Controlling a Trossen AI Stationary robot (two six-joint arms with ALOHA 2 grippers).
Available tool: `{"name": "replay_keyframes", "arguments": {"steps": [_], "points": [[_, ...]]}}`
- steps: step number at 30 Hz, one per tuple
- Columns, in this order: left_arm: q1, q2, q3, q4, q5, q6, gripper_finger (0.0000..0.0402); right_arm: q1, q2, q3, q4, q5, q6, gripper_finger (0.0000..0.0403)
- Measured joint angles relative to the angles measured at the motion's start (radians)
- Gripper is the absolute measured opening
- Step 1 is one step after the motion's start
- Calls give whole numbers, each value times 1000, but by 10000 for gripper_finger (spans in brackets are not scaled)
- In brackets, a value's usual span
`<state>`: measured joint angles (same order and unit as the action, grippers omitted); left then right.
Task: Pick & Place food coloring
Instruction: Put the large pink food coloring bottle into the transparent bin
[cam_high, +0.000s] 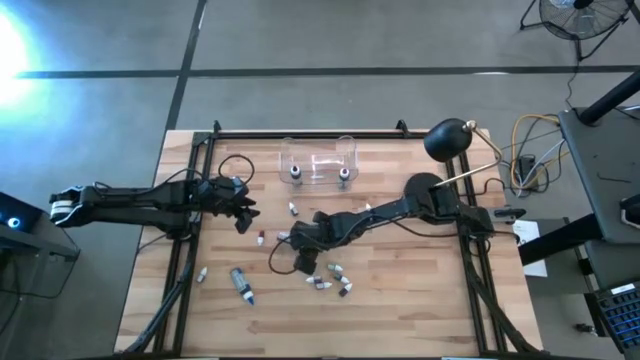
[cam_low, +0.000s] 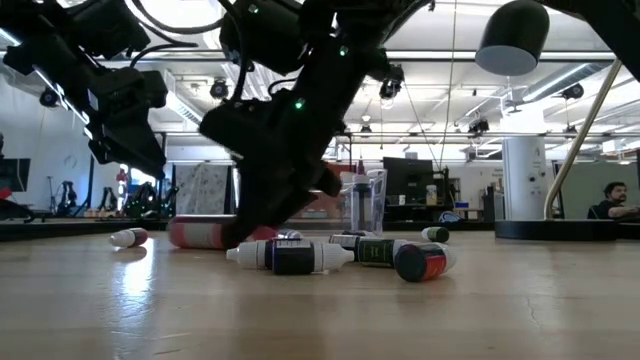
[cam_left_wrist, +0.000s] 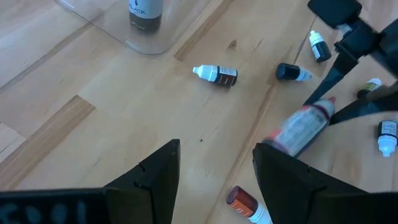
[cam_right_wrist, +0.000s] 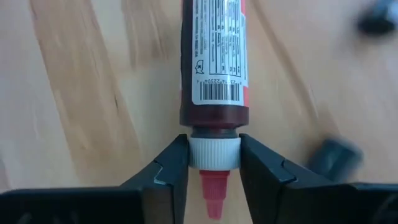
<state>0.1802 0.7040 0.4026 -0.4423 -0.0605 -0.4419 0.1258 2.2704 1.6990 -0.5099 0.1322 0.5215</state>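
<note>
My right gripper (cam_high: 298, 243) (cam_right_wrist: 213, 165) sits low over the middle of the table, shut on a dark red tube (cam_right_wrist: 213, 56) (cam_left_wrist: 298, 127) (cam_low: 203, 232) with a white cap and red nozzle. My left gripper (cam_high: 245, 217) (cam_left_wrist: 217, 174) hovers open to its left, with a small white-capped red bottle (cam_left_wrist: 244, 202) on the wood below its fingers. Other tiny bottles lie on their sides: a cluster (cam_high: 330, 278) (cam_low: 330, 255) nearer the near edge, one (cam_high: 293, 208) by the box, and a grey tube (cam_high: 241, 283). My right gripper pinches the tube's white ribbed cap (cam_right_wrist: 213, 152), at its nozzle end, between the two fingers. The fingers come slanting down from the table's right, in line with the tube. The body reaches out ahead of them, low and about level; I cannot tell whether it rests on the wood.
A clear plastic box (cam_high: 320, 160) stands near the far edge with two bottles upright in it. A black lamp (cam_high: 447, 140) stands at the far right. A lone bottle (cam_high: 201, 273) lies near the left rail. Bare wood lies to the right of the cluster.
</note>
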Motion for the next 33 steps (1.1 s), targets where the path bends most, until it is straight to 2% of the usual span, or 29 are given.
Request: {"name": "replay_keyframes", "arguments": {"steps": [5, 9, 12, 15, 17, 19, 22, 30, 33], "points": [[0, 0, 0, 1, 0, 0, 177, -56, -1, 131, -361, -108, 6, 103], [0, 0, 0, 2, 0, 0, 177, -111, -6, 307, -599, -219, -2, 103], [0, 0, 0, 2, 0, 0, 177, -163, -14, 443, -771, -388, 49, 103], [0, 0, 0, 6, 0, 0, 177, -218, -16, 495, -993, -567, 134, 103], [0, 0, 0, 7, 0, 3, 177, -240, -11, 485, -1083, -638, 169, 103], [0, 0, 0, 11, 0, 4, 177, -244, -33, 427, -1029, -755, 196, 107], [0, -1, 0, 14, -4, 5, 177, -227, -41, 363, -1059, -875, 239, 110], [0, -1, 0, 23, -13, 23, 177, -114, -43, 125, -1062, -906, 335, 109], [0, -1, 0, 24, -13, 23, 177, -69, -45, 62, -1061, -949, 368, 109]]}}
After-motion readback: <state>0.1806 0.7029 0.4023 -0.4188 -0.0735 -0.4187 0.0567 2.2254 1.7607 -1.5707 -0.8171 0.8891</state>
